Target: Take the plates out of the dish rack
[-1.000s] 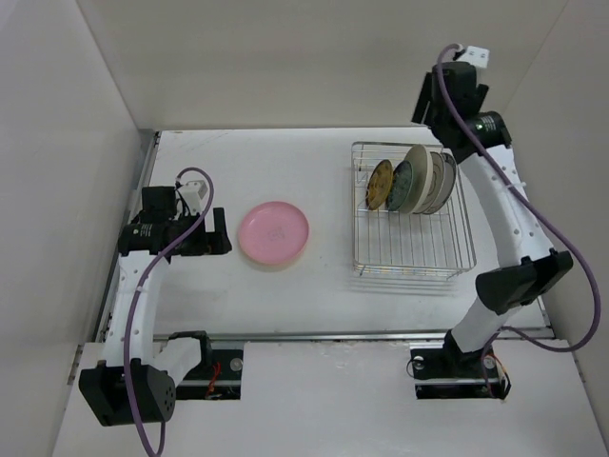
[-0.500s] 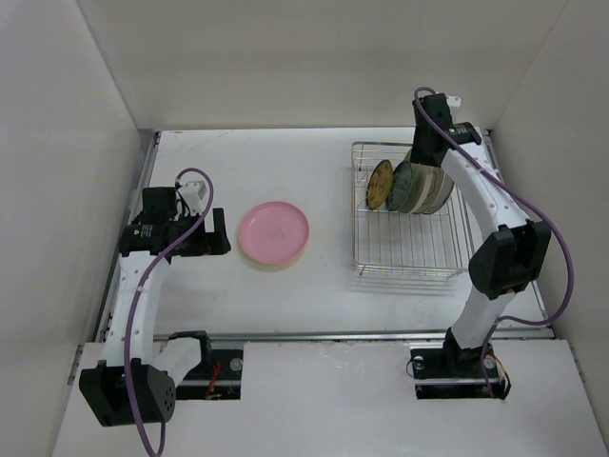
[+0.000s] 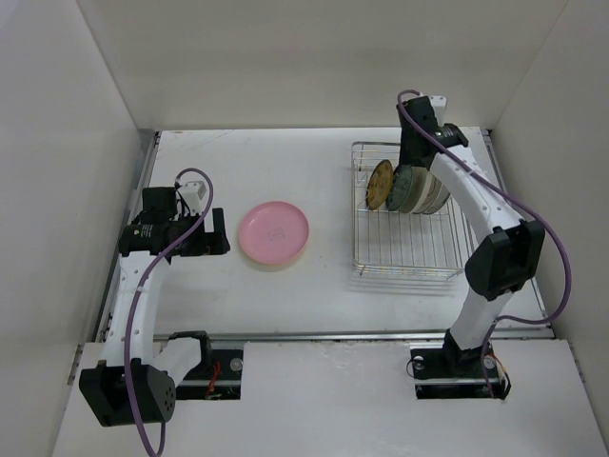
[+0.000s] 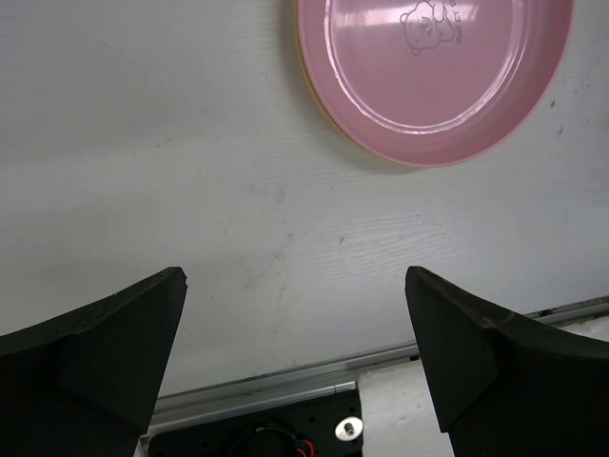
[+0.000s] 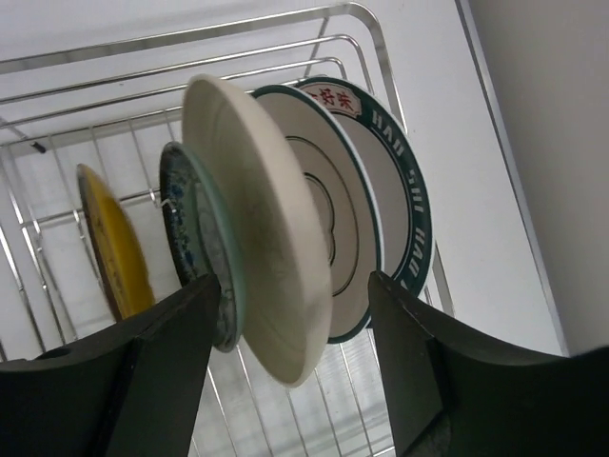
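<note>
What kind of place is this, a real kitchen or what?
Likely a robot test cell, not a kitchen: plain white walls around a white table, two arms bolted to its edge, one dish rack as prop.

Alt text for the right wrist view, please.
The right gripper, jaws open, hovers short of the near edge of a round cream plate standing upright in a silver wire dish rack. To its left stand a small teal-blue patterned plate and a yellow plate; to its right, a white plate with a dark lettered rim.
</note>
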Robot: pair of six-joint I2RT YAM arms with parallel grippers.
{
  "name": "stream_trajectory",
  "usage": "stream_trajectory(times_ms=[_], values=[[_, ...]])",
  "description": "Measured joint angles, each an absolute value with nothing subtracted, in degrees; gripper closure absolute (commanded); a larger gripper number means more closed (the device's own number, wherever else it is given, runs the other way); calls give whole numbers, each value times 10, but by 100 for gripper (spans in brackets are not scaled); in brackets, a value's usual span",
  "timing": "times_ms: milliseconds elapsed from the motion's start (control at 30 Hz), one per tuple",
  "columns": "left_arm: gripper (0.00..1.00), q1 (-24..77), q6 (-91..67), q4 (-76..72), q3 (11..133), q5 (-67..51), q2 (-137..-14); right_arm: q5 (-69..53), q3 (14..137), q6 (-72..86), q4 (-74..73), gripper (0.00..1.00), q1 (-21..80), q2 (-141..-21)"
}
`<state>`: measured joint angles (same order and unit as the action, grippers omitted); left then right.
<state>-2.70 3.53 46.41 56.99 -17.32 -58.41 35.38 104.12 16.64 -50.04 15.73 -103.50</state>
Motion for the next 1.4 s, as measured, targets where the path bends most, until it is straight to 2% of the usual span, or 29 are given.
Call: stream_trajectory(times_ms=[167,400,833,867,967,1000,1133,1233,1400], values=[[1,-27,35,464,570,-173,-584,375,1043,158,-489,29,211,-1026],[1,-27,35,464,570,-173,-584,330,1043,149,-459,44,242,-1027],[1,-27,35,463,570,-173,-582,292,1057,164,-458,46,241,-1149],[1,-27,35,463,570,-173,-582,288,1057,165,-458,48,241,-1153],[1,-27,35,463,570,-173,-580,281,1057,167,-458,65,239,-1156],[1,-27,35,463,570,-173,-578,279,1059,169,-458,76,238,-1156],[1,-27,35,463,570,-173,-575,280,1061,175,-463,92,237,-1156],[1,-27,35,463,570,-173,-575,299,1070,174,-487,99,233,-1156],[1,-27,35,463,570,-173,-575,355,1124,155,-509,100,240,-1150]])
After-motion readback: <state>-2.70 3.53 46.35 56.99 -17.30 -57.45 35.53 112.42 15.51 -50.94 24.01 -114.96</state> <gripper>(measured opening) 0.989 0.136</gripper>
